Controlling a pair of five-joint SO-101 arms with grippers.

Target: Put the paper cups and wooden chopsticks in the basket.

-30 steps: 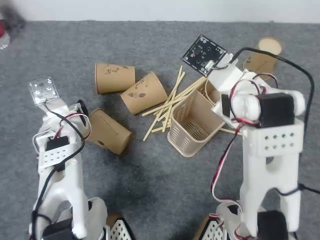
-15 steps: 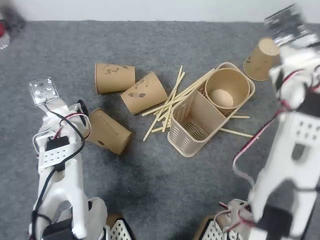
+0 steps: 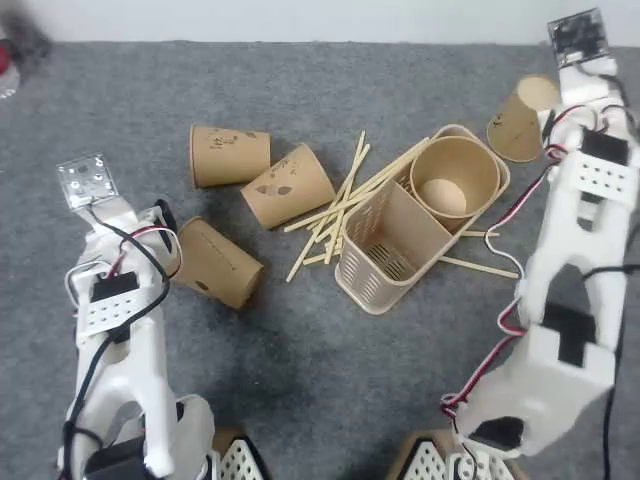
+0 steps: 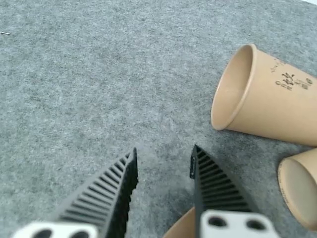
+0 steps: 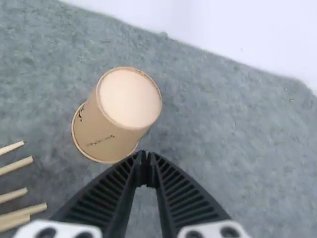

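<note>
High view: a grey carpeted tabletop (image 3: 300,380) carries the things, with one arm at each side.
Basket: the pale basket (image 3: 346,283) lies near the middle. Its square compartment is toward 7 o'clock and its round compartment toward 1 o'clock.
Nested cup: it (image 3: 455,180) sits mouth up inside the round compartment.
Chopsticks: the loose chopsticks (image 3: 335,215) fan out at 10 o'clock of the basket. Several lie across its rim, and a few stick out on its 4 o'clock side.
Cups lying down: the far cup (image 3: 230,155) and the middle cup (image 3: 288,186) lie on their sides at 10 o'clock of the basket. The near cup (image 3: 218,262) lies at 9 o'clock, just beside the left arm.
Overturned cup: it (image 3: 522,120) stands base up at 2 o'clock of the basket, apart from it.
Left pincer: the left pincer (image 4: 164,151) is spread and holds nothing. It hangs over bare tabletop close to the near cup.
Right pincer: the right pincer (image 5: 147,157) is pressed together and empty. Its tips are just beside the overturned cup; I cannot tell whether they touch it.
</note>
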